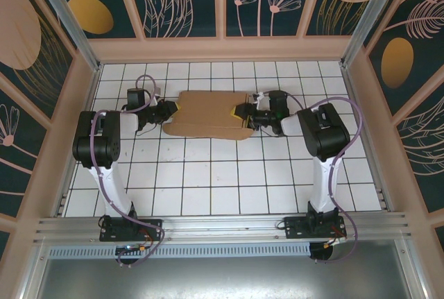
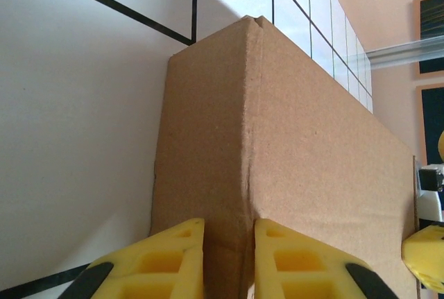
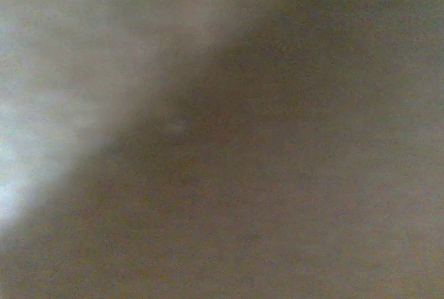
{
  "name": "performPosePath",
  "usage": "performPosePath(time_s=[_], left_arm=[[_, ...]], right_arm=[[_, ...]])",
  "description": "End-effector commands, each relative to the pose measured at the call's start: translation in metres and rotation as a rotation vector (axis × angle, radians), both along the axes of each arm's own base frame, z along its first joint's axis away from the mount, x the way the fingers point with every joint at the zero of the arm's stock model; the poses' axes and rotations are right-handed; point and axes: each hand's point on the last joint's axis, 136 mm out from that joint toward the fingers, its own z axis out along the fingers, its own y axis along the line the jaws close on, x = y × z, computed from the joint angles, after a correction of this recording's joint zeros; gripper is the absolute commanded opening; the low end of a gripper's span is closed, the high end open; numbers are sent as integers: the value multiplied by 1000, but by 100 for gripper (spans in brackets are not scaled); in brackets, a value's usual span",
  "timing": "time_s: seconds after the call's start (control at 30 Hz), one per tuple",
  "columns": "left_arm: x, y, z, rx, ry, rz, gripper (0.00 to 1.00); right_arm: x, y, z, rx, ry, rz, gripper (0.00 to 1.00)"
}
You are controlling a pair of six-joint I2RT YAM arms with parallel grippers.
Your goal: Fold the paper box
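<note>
Top external view: item one, the paper box [image 1: 208,114], plain brown cardboard, is lying with the white tiled table [image 1: 229,174] spreading under it, more bare tiles showing on the box's near side than on its far side. Item two, the left gripper [image 1: 173,110], is reaching in at the box's left end. Item three, the right gripper [image 1: 239,112], is sitting at the box's right end, its yellow tips overlapping the cardboard; whether its jaws are standing apart or gripping cannot be told. Left wrist view: the left gripper [image 2: 229,268] is slightly open at the end of the box [image 2: 312,146], its yellow fingers [image 2: 166,264] in front of the cardboard, which is standing upright and running away from the camera. Right wrist view: a brown-grey surface is showing, too blurred to identify.
</note>
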Motion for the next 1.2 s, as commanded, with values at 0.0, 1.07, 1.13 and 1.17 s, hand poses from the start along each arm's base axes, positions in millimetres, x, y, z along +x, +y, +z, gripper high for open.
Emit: performPosePath(time_s=[0.0,1.07,1.13,1.17], left_arm=[[-25,20,-46,77,206,101,26],[-113,-131,165,-258,110,124,71],[-115,-130,163,-242,108,122,69],[-116,-127,162,-216,105,128,69]], right_arm=[[-3,-6,24,57,-61,-12,57],[-58,-38,160,184,-527,-487,48],[-57,-36,160,151,-536,-488,48],[-56,-38,159,132,-538,-495,47]])
